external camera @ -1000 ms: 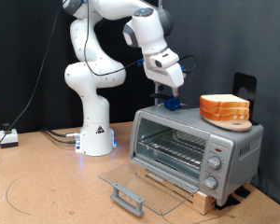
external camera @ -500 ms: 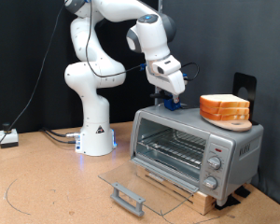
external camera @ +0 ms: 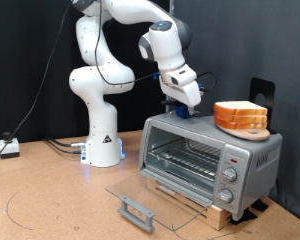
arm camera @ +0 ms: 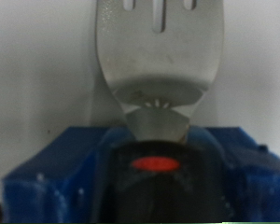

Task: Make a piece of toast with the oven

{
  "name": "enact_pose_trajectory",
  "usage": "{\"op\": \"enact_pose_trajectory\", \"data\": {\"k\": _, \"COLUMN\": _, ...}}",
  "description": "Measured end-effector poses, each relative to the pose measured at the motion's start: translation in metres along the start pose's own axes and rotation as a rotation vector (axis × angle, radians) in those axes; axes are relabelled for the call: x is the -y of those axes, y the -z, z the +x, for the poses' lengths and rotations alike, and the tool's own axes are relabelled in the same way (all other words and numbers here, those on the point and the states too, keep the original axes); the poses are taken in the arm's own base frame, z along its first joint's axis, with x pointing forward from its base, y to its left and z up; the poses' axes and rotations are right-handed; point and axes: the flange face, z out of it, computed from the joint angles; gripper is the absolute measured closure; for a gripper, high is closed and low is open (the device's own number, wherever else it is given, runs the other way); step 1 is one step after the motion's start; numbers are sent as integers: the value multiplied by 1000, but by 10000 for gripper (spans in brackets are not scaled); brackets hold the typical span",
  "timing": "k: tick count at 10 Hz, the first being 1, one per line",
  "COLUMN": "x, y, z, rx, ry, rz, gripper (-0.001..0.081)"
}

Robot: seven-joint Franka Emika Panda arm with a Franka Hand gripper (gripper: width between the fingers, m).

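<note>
Hovering the end effector [external camera: 186, 108] over the blue block [external camera: 182, 114] atop the oven [external camera: 210, 155], I'm reaching for a spatula [arm camera: 159, 56] for lifting bread; door [external camera: 140, 196] lying open.

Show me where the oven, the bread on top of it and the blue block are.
oven [external camera: 250, 158]: exterior view, silver knob panel.
bread stack [external camera: 240, 116]: exterior view, its side.
blue block [arm camera: 47, 173]: wrist view, its face.
</note>
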Motion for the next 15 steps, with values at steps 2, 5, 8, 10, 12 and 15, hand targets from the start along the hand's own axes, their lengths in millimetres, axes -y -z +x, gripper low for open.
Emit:
{"op": "enact_pose_trajectory", "data": {"k": 2, "x": -1, "y": -1, "z": 2, "rx": -3, "ry": -3, "rz": 5, "gripper": 126}}
{"op": "enact_pose_trajectory", "data": {"k": 5, "x": 0, "y": -1, "z": 3, "rx": -10, "ry": -7, "rz": 11, "gripper": 370}}
{"op": "enact_pose_trajectory", "data": {"k": 8, "x": 0, "y": 6, "z": 8, "rx": -36, "ry": -14, "rz": 24, "gripper": 404}}
{"op": "enact_pose_trajectory", "data": {"k": 10, "x": -1, "y": 23, "z": 13, "rx": -110, "ry": -10, "rz": 57, "gripper": 404}}
{"op": "enact_pose_trajectory", "data": {"k": 12, "x": 1, "y": 49, "z": 13, "rx": -178, "ry": 0, "rz": 104, "gripper": 401}}
{"op": "enact_pose_trajectory", "data": {"k": 15, "x": -14, "y": 51, "z": 10, "rx": -204, "ry": -77, "rz": 45, "gripper": 401}}
